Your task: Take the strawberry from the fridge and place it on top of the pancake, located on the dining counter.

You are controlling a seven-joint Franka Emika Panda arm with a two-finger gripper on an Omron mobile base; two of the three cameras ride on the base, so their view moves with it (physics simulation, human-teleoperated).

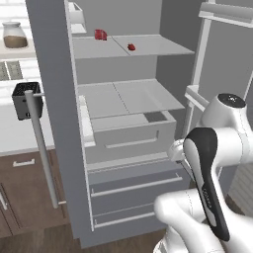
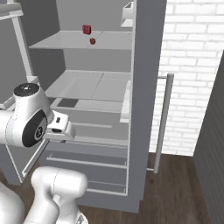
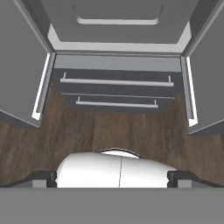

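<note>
Pincer (image 3: pixel 112 177): one, aimed down at the fridge (image 1: pixel 123 143) drawers; finger tips spread wide, holding nothing. Fridge: one, both doors open; two lower drawers, two long door handles. Strawberry (image 1: pixel 131 47): one, on the fridge's top shelf, just beside one larger red lump (image 1: pixel 101 34). No legible writing.

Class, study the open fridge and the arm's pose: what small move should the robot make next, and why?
Probably drive the base closer to the fridge, keeping the arm as it is. The fridge stands open, and the strawberry sits there beside a larger red lump, untouched. The gripper, fingers wide apart and empty, points down at the lower drawers, well below the berry.
</note>
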